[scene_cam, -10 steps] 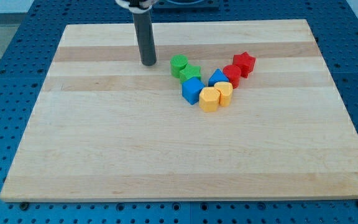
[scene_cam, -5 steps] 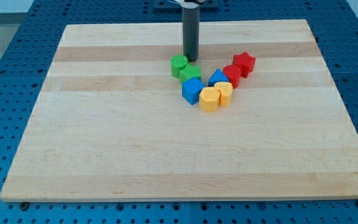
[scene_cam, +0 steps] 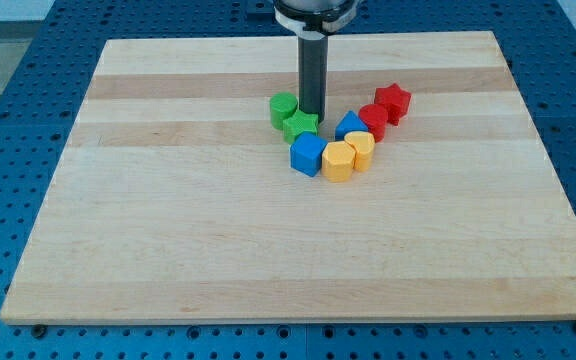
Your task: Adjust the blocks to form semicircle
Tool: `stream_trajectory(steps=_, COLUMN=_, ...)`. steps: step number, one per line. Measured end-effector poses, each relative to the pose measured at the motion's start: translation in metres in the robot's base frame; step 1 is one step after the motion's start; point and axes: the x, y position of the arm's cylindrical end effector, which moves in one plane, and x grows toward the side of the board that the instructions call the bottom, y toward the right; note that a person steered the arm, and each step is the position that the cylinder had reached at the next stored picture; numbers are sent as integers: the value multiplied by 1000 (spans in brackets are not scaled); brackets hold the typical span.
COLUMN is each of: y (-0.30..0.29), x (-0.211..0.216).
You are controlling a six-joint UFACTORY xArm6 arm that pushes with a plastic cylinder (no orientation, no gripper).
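Observation:
Several small blocks form a V-shaped cluster above the middle of the wooden board [scene_cam: 168,230]. A green cylinder [scene_cam: 283,108] and a green star [scene_cam: 300,126] make the left arm. A blue cube [scene_cam: 308,154], a yellow hexagon [scene_cam: 338,161] and a yellow heart [scene_cam: 360,150] lie at the bottom. A blue triangular block [scene_cam: 350,126], a red cylinder [scene_cam: 373,120] and a red star [scene_cam: 392,102] run up to the right. My tip [scene_cam: 313,113] stands inside the V, touching the green star's upper right side, just right of the green cylinder.
The board lies on a blue perforated table [scene_cam: 8,120]. The arm's rod [scene_cam: 313,70] comes down from the view's top edge.
My tip moved right from the board's upper left, then down into the cluster. The green cylinder, green star and blue cube have shifted slightly down and left.

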Motion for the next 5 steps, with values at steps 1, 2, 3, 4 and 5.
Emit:
stream_trajectory(steps=1, y=5, x=3)
stream_trajectory(steps=2, y=10, x=11)
stream_trajectory(steps=3, y=12, x=13)
stream_trajectory(steps=4, y=27, x=14)
stream_trajectory(steps=5, y=46, x=18)
